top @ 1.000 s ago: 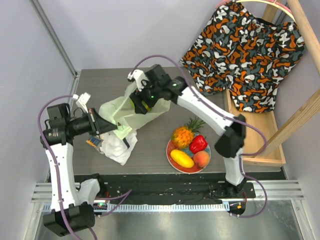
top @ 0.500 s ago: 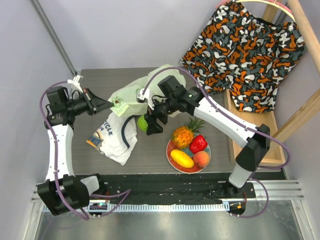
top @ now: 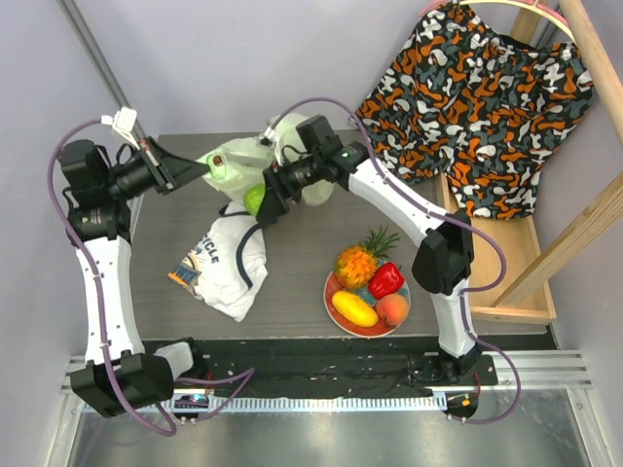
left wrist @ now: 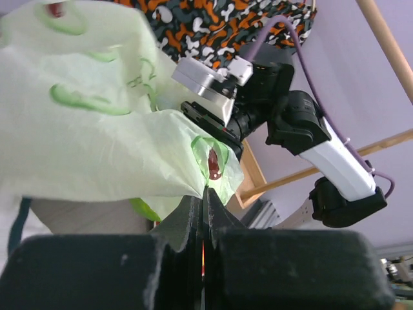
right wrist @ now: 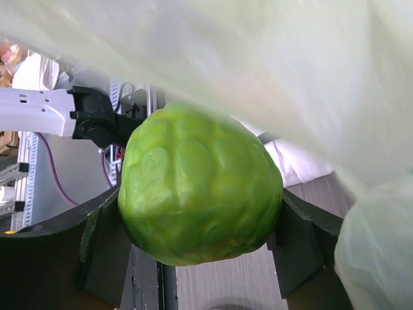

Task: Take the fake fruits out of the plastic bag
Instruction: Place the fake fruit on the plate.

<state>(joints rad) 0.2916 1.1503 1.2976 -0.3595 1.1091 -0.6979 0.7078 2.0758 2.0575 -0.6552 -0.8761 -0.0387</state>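
Observation:
My left gripper (top: 201, 167) is shut on a corner of the pale-green plastic bag (top: 237, 160) and holds it up over the back of the table; the left wrist view shows the shut gripper (left wrist: 205, 194) pinching the bag (left wrist: 97, 129). My right gripper (top: 263, 200) is shut on a bumpy green fruit (top: 254, 199) just below the bag. In the right wrist view the green fruit (right wrist: 200, 194) sits in the gripper (right wrist: 200, 248), with the bag (right wrist: 290, 64) above. A pineapple (top: 358, 261), a red fruit (top: 386, 279), a yellow fruit (top: 354, 308) and an orange fruit (top: 392, 309) lie on the red plate (top: 331, 288).
A white printed tote bag (top: 229, 261) lies on the table's left front, under the plastic bag. A patterned orange-and-black garment (top: 477, 97) hangs on a wooden rack (top: 516, 282) at the right. Grey walls close the back and left.
My left gripper has lifted the bag up and back to the left. My right gripper came out of the bag with the green fruit, swung toward the plate, then moved back left.

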